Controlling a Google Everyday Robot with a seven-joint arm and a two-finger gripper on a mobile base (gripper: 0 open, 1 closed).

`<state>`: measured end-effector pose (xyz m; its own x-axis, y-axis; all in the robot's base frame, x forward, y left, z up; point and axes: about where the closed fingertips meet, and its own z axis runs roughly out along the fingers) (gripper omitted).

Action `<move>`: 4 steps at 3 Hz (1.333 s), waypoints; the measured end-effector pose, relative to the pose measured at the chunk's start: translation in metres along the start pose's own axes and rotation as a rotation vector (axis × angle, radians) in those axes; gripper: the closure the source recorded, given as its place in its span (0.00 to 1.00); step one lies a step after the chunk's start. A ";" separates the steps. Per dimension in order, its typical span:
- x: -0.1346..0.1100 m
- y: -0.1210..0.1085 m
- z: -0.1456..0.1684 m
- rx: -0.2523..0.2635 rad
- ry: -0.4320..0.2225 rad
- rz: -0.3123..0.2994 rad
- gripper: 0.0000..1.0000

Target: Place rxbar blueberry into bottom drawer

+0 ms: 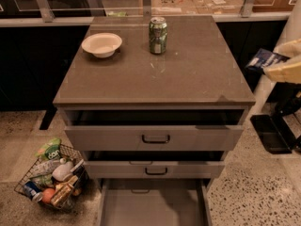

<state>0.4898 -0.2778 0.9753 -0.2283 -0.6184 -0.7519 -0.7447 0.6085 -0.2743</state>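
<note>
Cabinet (155, 105) is filling most of the view, its brown tabletop (188, 74) carrying only two small things toward the far side. Below, the bottom drawer (155, 206) is standing pulled out furthest toward the near edge, its flat grey floor lying open and shallow. The two upper drawers (197, 138) are jutting out less, so they are overhanging the far part of that floor. On the ground at the near left, a wire basket (47, 182) is sitting full of packets and bottles.

At the right edge, clear of the tabletop and beside the cabinet's right side, the pale tool (278, 65) is hanging in the air. It is grasping the blueberry bar (264, 59), which is poking out to the left of its grip. A white bowl (101, 44) and a green can (158, 35) are sitting far back on the tabletop, well apart from the bar.

The bar is looking light, thin and a little bendy, with a slick wrapper that is probably crinkling rather than resisting. A pinch across the flat faces near one end, as seems to be happening here, is suiting it. A firm squeeze is risking little beyond a dent, though the smooth film could be sliding if the hold is loose. Being so light, it is likely to be landing flat once let go low over the drawer floor.
</note>
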 end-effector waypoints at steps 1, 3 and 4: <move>0.035 0.027 -0.002 -0.083 -0.031 0.042 1.00; 0.073 0.064 0.003 -0.131 -0.089 0.080 1.00; 0.095 0.067 0.010 -0.118 -0.091 0.105 1.00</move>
<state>0.4250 -0.2906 0.8797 -0.2544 -0.5038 -0.8255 -0.7896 0.6011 -0.1235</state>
